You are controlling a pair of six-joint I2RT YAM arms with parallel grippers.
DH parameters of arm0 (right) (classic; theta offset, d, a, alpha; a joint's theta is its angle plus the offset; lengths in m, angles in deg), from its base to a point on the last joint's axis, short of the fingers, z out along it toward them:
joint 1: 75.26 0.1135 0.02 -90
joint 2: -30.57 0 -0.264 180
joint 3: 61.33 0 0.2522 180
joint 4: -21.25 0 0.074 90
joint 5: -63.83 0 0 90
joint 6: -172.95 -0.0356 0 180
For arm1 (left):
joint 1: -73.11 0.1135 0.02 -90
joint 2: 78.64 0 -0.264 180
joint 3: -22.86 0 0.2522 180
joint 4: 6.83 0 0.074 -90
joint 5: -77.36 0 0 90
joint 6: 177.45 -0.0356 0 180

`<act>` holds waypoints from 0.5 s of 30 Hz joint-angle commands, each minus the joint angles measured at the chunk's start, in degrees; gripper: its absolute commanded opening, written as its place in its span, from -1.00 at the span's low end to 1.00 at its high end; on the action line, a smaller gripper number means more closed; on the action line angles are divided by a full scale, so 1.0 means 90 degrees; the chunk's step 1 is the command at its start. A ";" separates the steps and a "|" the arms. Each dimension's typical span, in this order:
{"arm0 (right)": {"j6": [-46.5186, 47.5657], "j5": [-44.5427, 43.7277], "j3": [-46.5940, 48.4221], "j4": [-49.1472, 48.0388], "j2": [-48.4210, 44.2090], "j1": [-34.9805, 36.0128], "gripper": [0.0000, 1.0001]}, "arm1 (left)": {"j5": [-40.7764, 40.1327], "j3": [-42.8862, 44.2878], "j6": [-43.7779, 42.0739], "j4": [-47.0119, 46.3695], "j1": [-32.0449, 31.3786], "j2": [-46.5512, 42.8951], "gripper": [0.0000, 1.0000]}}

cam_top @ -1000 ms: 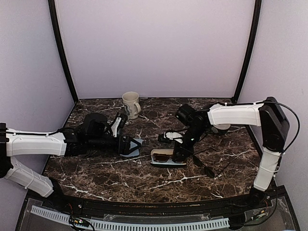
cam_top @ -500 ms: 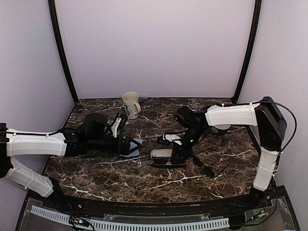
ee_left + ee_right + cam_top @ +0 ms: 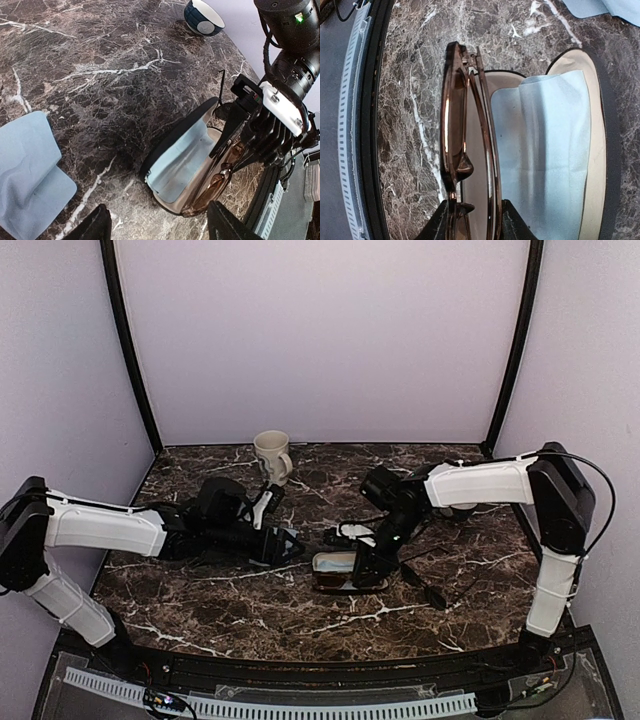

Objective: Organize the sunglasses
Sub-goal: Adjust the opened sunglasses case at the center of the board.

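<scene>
One pair of sunglasses [image 3: 470, 125] stands edgewise in the one open case [image 3: 612, 150] — right gripper [image 3: 477, 222] pinches its end, which the fingers partly hide. Left gripper [image 3: 161, 227] gapes, empty — two blue cloths [image 3: 30, 170].

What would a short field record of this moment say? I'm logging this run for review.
right pincer: closed on the brown sunglasses, which are folded and standing on edge
sunglasses position: low in the open black case, beside the blue cloth lying in it
left pincer: open, empty, close to the black case
grey-blue cloth: lying flat, left of the black case
mug: upright at the back
stage: sunglasses not yet released, lid open
</scene>
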 commanded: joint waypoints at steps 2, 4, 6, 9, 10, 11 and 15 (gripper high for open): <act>-0.0129 0.0197 -0.0212 -0.0237 -0.0054 0.0097 -0.37 | 0.0109 0.0330 -0.0268 -0.0221 0.0020 0.0199 0.30; -0.0130 0.0166 -0.0242 -0.0251 -0.0064 0.0105 -0.37 | 0.0122 0.0374 -0.0314 -0.0267 0.0020 0.0258 0.29; -0.0137 0.0126 -0.0263 -0.0249 -0.0065 0.0106 -0.37 | 0.0244 0.0425 -0.0404 -0.0345 0.0015 0.0348 0.29; -0.0138 0.0102 -0.0284 -0.0263 -0.0065 0.0099 -0.38 | 0.0479 0.0583 -0.0685 -0.0369 0.0020 0.0543 0.29; -0.0142 0.0092 -0.0292 -0.0274 -0.0062 0.0099 -0.37 | 0.0536 0.0626 -0.0791 -0.0369 0.0015 0.0617 0.29; -0.0139 0.0085 -0.0294 -0.0278 -0.0060 0.0105 -0.37 | 0.0598 0.0677 -0.0875 -0.0375 0.0012 0.0693 0.29; -0.0168 0.0064 -0.0338 -0.0329 -0.0075 0.0105 -0.37 | 0.0854 0.0799 -0.1183 -0.0422 0.0018 0.0971 0.29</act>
